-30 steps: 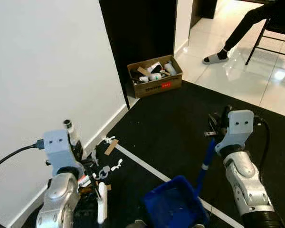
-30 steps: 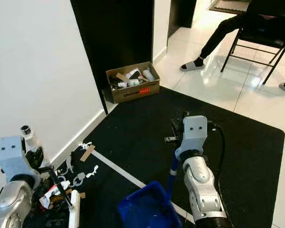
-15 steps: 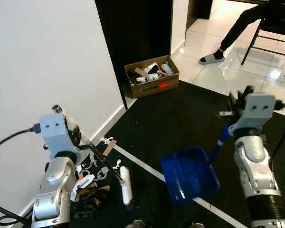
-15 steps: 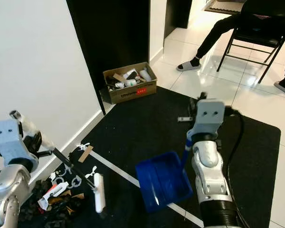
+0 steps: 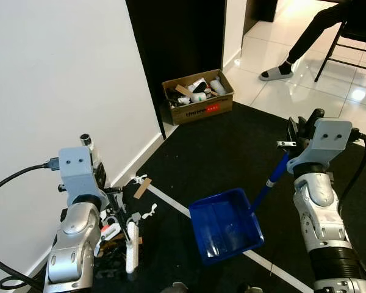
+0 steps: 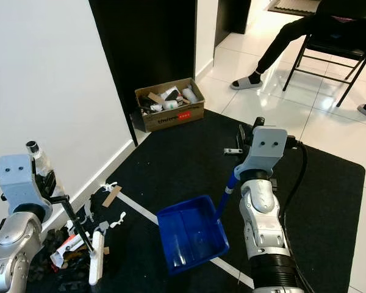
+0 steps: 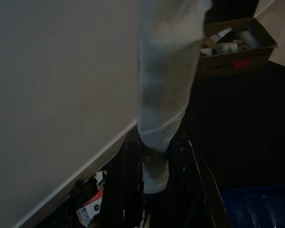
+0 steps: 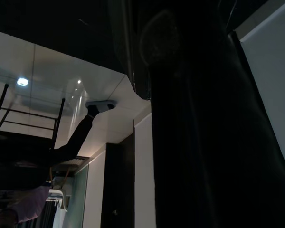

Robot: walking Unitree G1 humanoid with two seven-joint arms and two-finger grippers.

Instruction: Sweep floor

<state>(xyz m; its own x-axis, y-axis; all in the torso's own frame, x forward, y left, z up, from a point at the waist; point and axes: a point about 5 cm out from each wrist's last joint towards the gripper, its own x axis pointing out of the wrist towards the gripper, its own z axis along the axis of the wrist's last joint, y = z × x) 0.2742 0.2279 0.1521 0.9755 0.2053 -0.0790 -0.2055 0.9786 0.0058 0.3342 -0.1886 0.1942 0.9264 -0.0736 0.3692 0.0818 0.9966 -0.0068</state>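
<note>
On the black mat by the white wall, the left pincer [image 7: 154, 190] is clamping a white-headed brush [image 5: 132, 255] beside scattered litter [image 5: 113, 231]; the right pincer [image 5: 288, 144] is gripping the blue plastic dustpan [image 5: 224, 224], tilted and standing apart, so swept scraps risk missing it.

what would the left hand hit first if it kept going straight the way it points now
Judging by the left wrist view, the left hand points toward the white wall, with the cardboard box of rubbish off to the right. Nothing else seems to lie in that line, so the wall is probably first, though depth is hard to judge.
</note>
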